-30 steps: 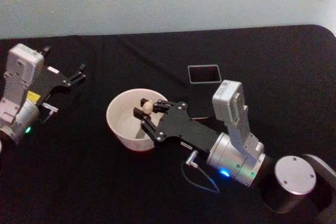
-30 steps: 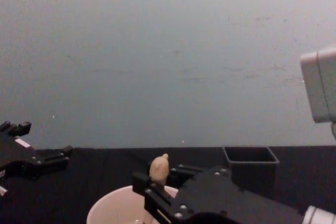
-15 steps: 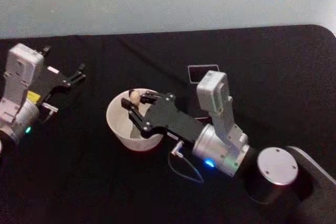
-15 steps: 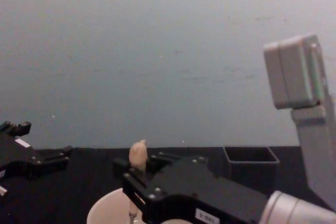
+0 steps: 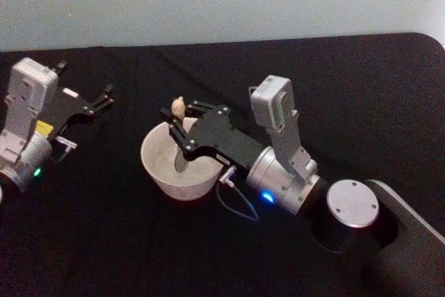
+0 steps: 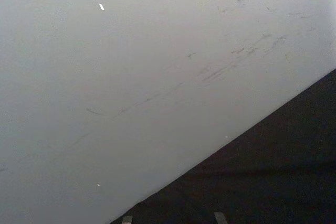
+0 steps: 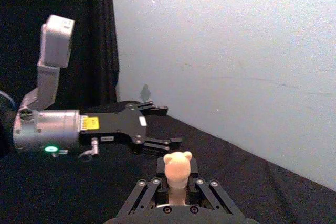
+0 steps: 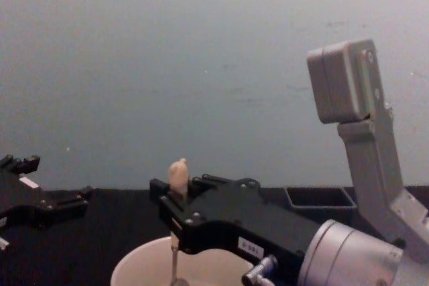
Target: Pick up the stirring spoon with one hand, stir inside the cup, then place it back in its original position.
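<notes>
Black worktop (image 5: 348, 102): right hand (image 5: 181, 113) clamps the stirring spoon (image 5: 178, 106) upright, stem down inside the cup (image 5: 163, 172); left hand (image 5: 108, 97) sits far left, fingers apart, its yellow label (image 5: 43, 128) unreadable.

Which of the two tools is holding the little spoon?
The right tool, over the cream cup, is shut on the stirring spoon. The left tool sits open and empty, off to the side.

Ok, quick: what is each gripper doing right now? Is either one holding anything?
Left gripper: open, holding nothing.
Right gripper: closed on the stirring spoon, held upright over the cup.
</notes>
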Available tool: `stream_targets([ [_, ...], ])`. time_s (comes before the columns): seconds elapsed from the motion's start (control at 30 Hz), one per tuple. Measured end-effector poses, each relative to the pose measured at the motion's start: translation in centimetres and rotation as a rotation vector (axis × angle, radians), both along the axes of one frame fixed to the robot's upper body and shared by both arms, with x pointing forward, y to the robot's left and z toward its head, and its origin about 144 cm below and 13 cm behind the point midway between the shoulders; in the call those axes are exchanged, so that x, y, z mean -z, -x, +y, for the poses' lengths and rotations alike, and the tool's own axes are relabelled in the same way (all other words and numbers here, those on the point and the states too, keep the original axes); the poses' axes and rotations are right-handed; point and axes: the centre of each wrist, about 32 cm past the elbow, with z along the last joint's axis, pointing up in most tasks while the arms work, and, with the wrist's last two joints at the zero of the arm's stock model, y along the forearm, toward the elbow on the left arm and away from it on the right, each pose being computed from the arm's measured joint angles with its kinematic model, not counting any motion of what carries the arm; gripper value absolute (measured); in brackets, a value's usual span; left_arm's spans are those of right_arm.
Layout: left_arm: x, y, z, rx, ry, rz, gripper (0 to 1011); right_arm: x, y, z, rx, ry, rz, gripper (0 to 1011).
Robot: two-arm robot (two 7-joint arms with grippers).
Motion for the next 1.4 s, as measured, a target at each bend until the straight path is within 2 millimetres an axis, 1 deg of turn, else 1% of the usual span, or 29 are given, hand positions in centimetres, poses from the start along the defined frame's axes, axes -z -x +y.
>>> stream_targets([
  [0.3, 0.0, 0.0, 0.0, 0.0, 0.0, 0.0, 1001, 0.0, -0.5, -0.7, 0.033, 0.005, -0.005, 218],
  [0.77, 0.0, 0.0, 0.0, 0.0, 0.0, 0.0, 1001, -0.2, -0.3, -1.2, 0.044, 0.0, -0.015, 218],
  [0.97, 0.0, 0.0, 0.0, 0.0, 0.0, 0.0, 1001, -1.3, 0.0, -1.6, 0.039, -0.032, -0.035, 218],
  [1.4, 0.0, 0.0, 0.0, 0.0, 0.0, 0.0, 1001, -5.3, 0.6, -3.2, 0.067, -0.097, -0.109, 218],
])
